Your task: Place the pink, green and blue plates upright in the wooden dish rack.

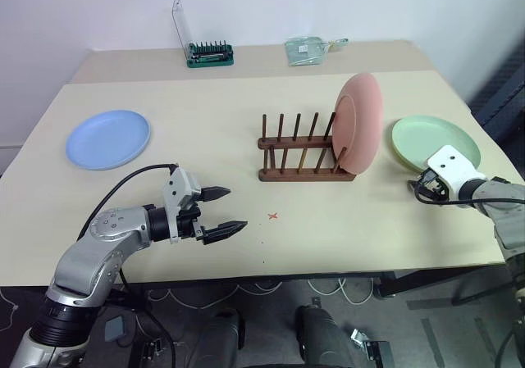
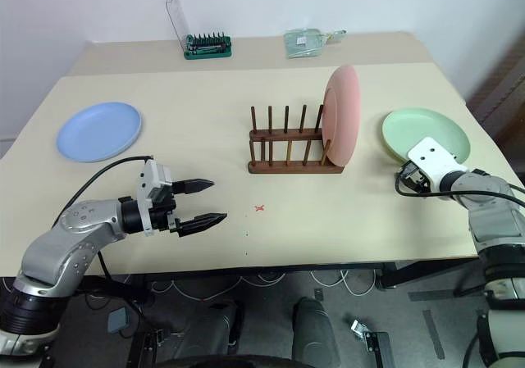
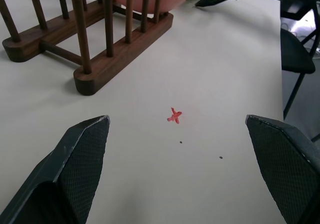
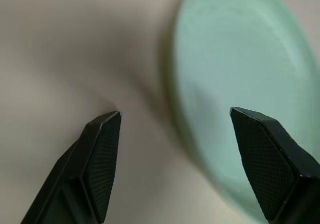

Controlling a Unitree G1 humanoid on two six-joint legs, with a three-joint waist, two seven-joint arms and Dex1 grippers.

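No readable text/labels anywhere; only sign is a small red X mark (image 1: 273, 216) on the table (image 1: 205, 163).

Beige table (image 1: 205, 179) and the items resting on it.
Blue plate (image 1: 107, 138) lies flat near the left edge; green plate (image 1: 435, 143) lies flat near the right edge. The rack (image 1: 303, 151) stands at centre, a pink plate (image 1: 358, 124) upright in its right end. A red cross mark (image 1: 273, 216) sits in front of the rack. A green bit case (image 1: 208, 53) and a clear packet (image 1: 308, 50) lie at the far edge.
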